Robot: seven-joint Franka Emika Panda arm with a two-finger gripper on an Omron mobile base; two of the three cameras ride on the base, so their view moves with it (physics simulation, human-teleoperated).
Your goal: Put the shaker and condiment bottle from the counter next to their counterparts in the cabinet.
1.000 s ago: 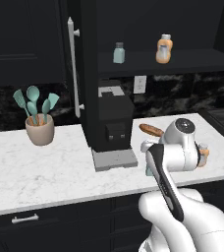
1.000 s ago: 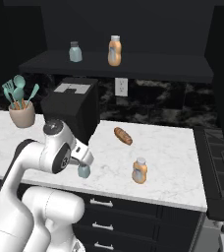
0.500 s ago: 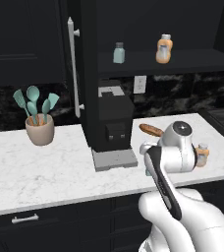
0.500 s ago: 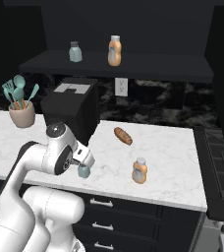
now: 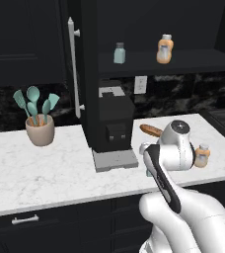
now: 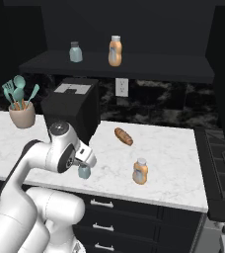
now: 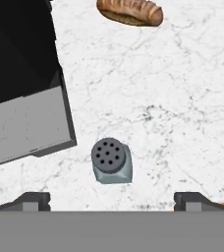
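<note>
The blue-grey shaker (image 7: 111,161) with its dark perforated cap stands on the white marble counter (image 7: 182,98), upright and free. My gripper (image 7: 112,201) hovers right above it, open, its fingertips (image 7: 33,199) wide on either side. From the right base the shaker (image 6: 84,171) sits just under my gripper (image 6: 85,160). The orange condiment bottle (image 6: 140,171) stands to the right on the counter (image 6: 173,153), also in the left base view (image 5: 202,155). On the cabinet shelf (image 5: 183,62) stand the teal shaker (image 5: 119,53) and the orange bottle (image 5: 165,49).
A black coffee machine (image 5: 109,123) stands close to the left of the shaker, its grey tray (image 7: 20,123) near my left fingertip. A bread roll (image 6: 124,136) lies behind. A utensil pot (image 5: 39,129) sits far left. The cabinet door (image 5: 74,69) hangs open above the machine.
My hand has eased slightly lower and to the left over the shaker. The shaker, the bottle and everything else on the counter stay where they were.
</note>
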